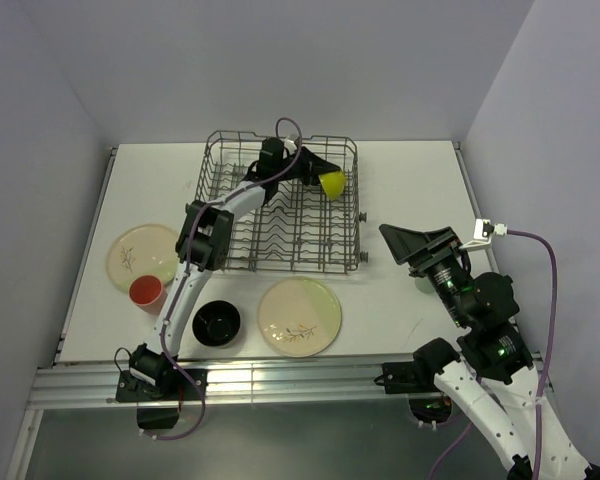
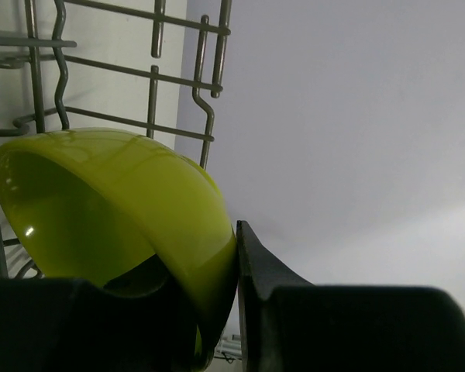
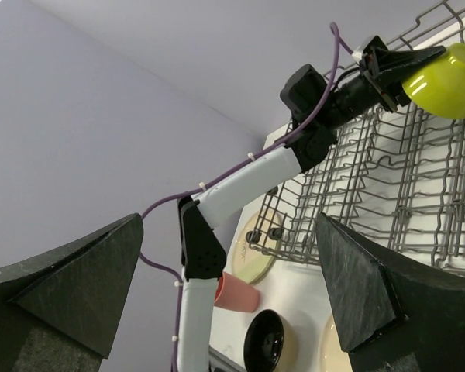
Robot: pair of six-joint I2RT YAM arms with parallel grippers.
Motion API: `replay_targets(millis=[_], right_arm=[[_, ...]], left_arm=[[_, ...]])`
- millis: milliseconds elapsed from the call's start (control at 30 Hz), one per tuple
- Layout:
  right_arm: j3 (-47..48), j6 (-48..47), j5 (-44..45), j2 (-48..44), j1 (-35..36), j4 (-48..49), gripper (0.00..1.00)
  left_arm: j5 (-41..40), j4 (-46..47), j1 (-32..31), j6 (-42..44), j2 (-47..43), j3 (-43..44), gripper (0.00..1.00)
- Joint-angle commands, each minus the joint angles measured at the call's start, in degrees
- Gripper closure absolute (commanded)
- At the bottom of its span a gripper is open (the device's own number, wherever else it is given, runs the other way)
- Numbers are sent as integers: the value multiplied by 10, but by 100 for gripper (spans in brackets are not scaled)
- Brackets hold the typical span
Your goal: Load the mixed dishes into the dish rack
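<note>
My left gripper (image 1: 318,176) is shut on the rim of the lime-green bowl (image 1: 332,184) and holds it over the far right part of the grey wire dish rack (image 1: 242,262); the bowl (image 2: 116,217) is at the lower left of the left wrist view. My right gripper (image 1: 412,243) is open and empty, raised right of the rack. On the table lie a cream plate (image 1: 140,255), the larger leaf-sprig plate (image 1: 299,316), the black bowl (image 1: 217,322) and the coral-pink cup (image 1: 146,292). The mint-green cup is mostly hidden under my right arm.
The table's left and near edges border a metal rail (image 1: 280,380). In the right wrist view the rack (image 3: 403,186), black bowl (image 3: 265,341), pink cup (image 3: 236,293) and a plate (image 3: 256,252) show beyond the left arm.
</note>
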Motion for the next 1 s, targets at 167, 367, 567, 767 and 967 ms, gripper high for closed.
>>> replay_targets(millis=[167,367,567,767,967], right_arm=[[8,-1,12,-9,-3,8,0],[13,-2,10,-11,-3,9,0],[16,0,7,-13,-3,8,0],[16,2,8,-18,-3,6,0],[16,5,3,-16,-3,11,0]], left_arm=[[37,43,-4,-14,15,39,100],[29,29,-2,-3,-11,-30,92],[21,6,2,14,-29,-75,76],[-11,-55,6,76,-82,-132,56],[-26,-101,14,112,-107,-159,40]])
